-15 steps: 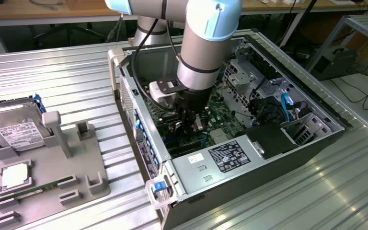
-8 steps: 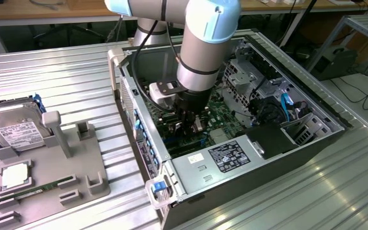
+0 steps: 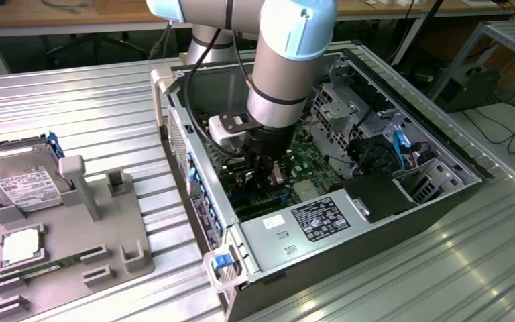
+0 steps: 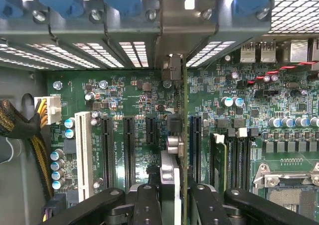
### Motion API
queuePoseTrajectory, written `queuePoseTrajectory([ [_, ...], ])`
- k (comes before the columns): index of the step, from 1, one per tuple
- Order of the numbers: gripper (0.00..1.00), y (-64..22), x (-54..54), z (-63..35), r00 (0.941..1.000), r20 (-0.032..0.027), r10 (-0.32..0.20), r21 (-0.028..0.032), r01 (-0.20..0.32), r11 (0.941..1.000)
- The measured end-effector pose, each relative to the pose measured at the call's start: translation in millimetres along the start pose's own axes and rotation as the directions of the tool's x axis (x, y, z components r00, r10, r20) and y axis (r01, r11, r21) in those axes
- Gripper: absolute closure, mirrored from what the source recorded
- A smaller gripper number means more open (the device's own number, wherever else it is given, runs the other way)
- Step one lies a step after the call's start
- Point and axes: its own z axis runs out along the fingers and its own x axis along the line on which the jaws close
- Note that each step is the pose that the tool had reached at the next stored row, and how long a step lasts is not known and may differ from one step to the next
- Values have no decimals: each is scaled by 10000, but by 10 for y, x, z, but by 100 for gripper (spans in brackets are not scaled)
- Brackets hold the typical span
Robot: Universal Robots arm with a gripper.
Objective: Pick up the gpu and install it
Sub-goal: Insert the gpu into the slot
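Inside the case (image 3: 436, 144), the gripper (image 4: 172, 197) clamps the gpu (image 4: 183, 135) edge-on over the slots (image 4: 129, 150), bracket at 12 o'clock; seating remains.

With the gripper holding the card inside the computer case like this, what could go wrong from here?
1. The gpu stands edge-on over the motherboard; if not lined up with its slot, its edge could press on the board instead.
2. Its bracket end sits close to the rear slot covers and could catch there.
3. The gripper works low inside the case, near neighbouring slots and capacitors.
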Motion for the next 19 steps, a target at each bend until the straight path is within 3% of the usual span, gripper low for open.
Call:
queuePoseTrajectory([
  [6,71,1,-1,-46,10000,1,2,16,-2,10000],
  [7,64,1,-1,-57,10000,1,1,16,-1,10000],
  [9,64,1,-1,-85,10000,1,0,17,0,10000],
  [19,64,2,-6,-320,10000,-2,-1,53,1,10000],
])
